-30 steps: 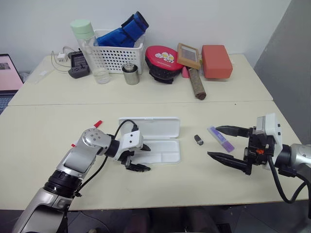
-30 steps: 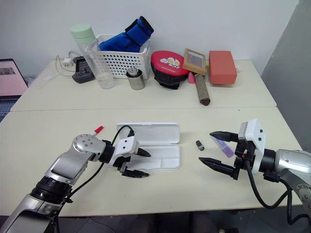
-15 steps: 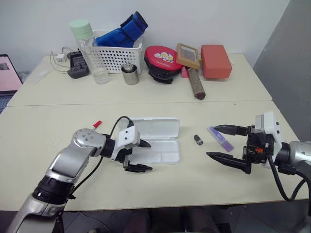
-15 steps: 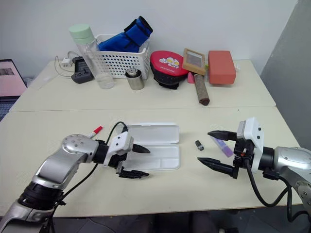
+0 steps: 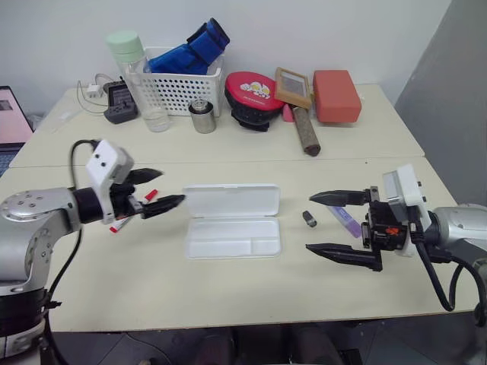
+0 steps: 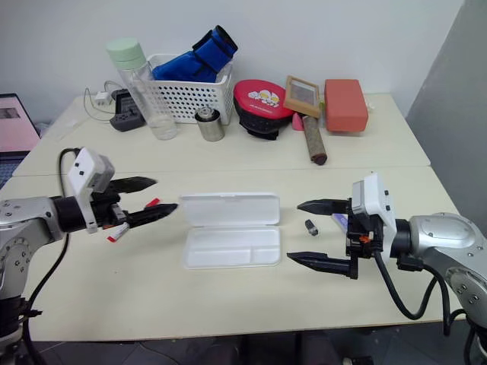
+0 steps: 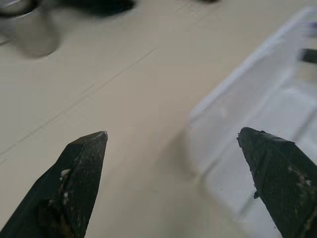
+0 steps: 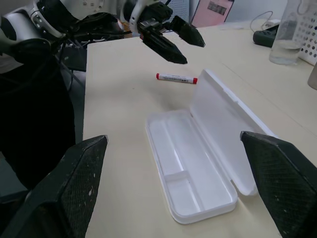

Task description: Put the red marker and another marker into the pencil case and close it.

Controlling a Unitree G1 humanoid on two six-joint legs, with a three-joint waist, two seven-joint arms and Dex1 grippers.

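Observation:
The pencil case [image 5: 232,242] lies open at the table's middle, its lid [image 5: 232,201] folded back and its tray bare. Left of it lies the red marker [image 8: 177,78], partly hidden in the eye views under my left gripper [image 5: 169,188], which hovers open just above it and points toward the case. My right gripper [image 5: 309,222] stands open and empty to the right of the case, fingers pointing left. Behind it lies the purple marker [image 5: 346,220], partly covered, and a small dark stub [image 5: 310,219] sits between them. The left wrist view has the case edge [image 7: 257,124] ahead.
Along the table's far side stand a white mesh basket [image 5: 183,84] with a blue item, a clear bottle [image 5: 141,84], a metal tin [image 5: 203,116], a red round case [image 5: 255,95], a wooden brush [image 5: 300,106] and an orange box [image 5: 337,95]. A laptop [image 5: 11,114] is at the left edge.
My left gripper has risen and swung left from the case's front edge to above the red marker. My right gripper has shifted slightly left toward the case.

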